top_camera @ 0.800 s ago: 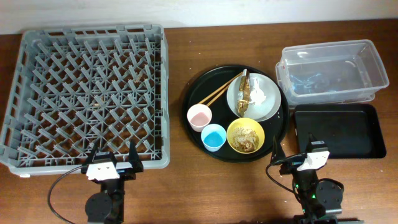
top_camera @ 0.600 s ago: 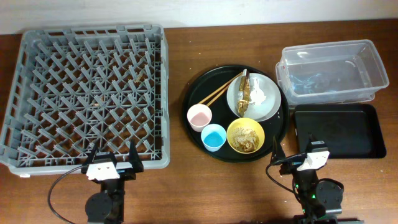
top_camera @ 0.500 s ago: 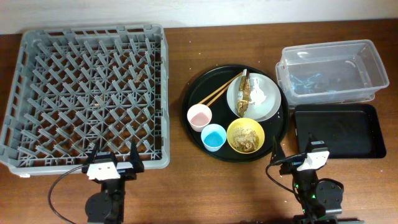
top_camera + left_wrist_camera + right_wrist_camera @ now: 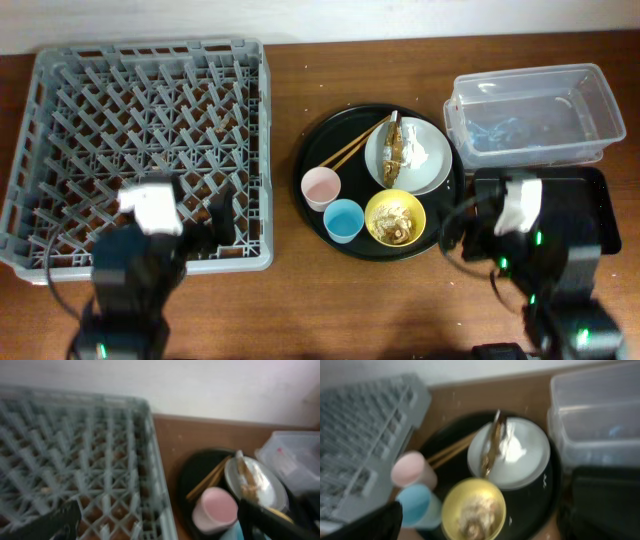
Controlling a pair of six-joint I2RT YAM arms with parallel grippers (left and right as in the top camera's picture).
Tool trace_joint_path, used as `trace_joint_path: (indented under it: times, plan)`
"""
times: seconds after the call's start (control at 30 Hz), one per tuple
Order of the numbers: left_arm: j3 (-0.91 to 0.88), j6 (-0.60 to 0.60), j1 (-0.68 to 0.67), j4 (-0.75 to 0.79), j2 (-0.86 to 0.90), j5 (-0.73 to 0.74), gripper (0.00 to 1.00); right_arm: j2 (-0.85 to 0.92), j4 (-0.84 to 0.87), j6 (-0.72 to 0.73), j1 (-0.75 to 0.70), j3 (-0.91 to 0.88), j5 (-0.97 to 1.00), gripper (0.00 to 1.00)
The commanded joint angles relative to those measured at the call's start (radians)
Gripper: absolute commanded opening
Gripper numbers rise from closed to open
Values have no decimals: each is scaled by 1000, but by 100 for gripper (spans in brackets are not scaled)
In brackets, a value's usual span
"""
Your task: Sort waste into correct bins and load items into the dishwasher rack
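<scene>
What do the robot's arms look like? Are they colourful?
Not very! The left arm and right arm are chunky and black, each with a white boxy block on top. Thin black cables curl beside them, and tiny green lights glow on the right arm.

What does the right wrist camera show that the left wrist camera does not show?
Only the right wrist view shows the food scraps inside the yellow bowl and the shallow black tray. Only the left wrist view shows a wide stretch of the dishwasher rack; the right one catches just a corner. Both show the pink cup, the chopsticks, the white plate, the clear tub and the round black tray.
</scene>
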Motion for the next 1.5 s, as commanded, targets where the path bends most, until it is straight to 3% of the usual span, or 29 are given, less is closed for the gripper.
trace_joint_path:
  times: [0.0, 0.07, 0.17, 0.2, 0.23, 0.27, 0.4, 0.5, 0.57, 0.6, 0.63, 0.8, 0.9, 1.07, 1.1, 1.13, 1.17, 1.23, 1.27, 1.3, 1.47]
  plan:
    - [316, -10, 5, -211, 304, 137, 99, 288, -169, 3, 6, 275, -51, 98]
    - [488, -10, 5, -362, 455, 137, 99, 519, -205, 19, 6, 452, -63, 98]
    - [540, -10, 5, -396, 509, 164, 99, 714, -164, 34, 7, 531, -133, 98]
    - [540, -10, 5, -420, 511, 208, 99, 788, -138, 35, 15, 531, -129, 95]
    - [540, -10, 5, -432, 511, 213, 99, 893, -116, 39, 31, 531, -53, 79]
    - [540, -10, 5, -438, 511, 211, 99, 952, -98, 39, 38, 531, -6, 70]
    - [540, -10, 5, -441, 511, 211, 99, 1178, 4, 39, 50, 531, 108, 56]
    - [540, -10, 5, -450, 511, 212, 99, 1277, 95, 42, 51, 531, 136, 53]
    - [540, -10, 5, -453, 511, 212, 99, 1292, 109, 61, 51, 530, 136, 27]
    - [540, -10, 5, -453, 511, 212, 99, 1291, 107, 61, 51, 531, 136, 20]
    - [540, -10, 5, -456, 511, 211, 99, 1285, 89, 64, 50, 534, 135, 4]
    - [540, -10, 5, -472, 511, 211, 99, 1111, -14, 64, 49, 618, 136, 4]
    - [540, -10, 5, -483, 511, 211, 99, 974, -18, 171, -1, 645, 152, 4]
    - [540, -10, 5, -482, 511, 211, 99, 1043, 102, 191, -158, 645, 378, 4]
    - [540, -10, 5, -482, 511, 211, 99, 1066, 131, 162, -174, 645, 330, 25]
    - [540, -10, 5, -481, 511, 211, 99, 1074, 143, 96, -179, 645, 262, 78]
    - [540, -10, 5, -482, 511, 211, 99, 1063, 120, 78, -177, 658, 250, 91]
    - [540, -10, 5, -484, 511, 211, 99, 1032, 70, 69, -154, 687, 152, 89]
    - [540, -10, 5, -485, 511, 211, 99, 1012, 43, 8, -112, 689, -2, 79]
    - [540, -10, 5, -484, 511, 211, 99, 1012, 15, -2, -53, 689, -35, 70]
    - [540, -10, 5, -494, 511, 211, 99, 1195, 39, 120, 168, 645, 270, 68]
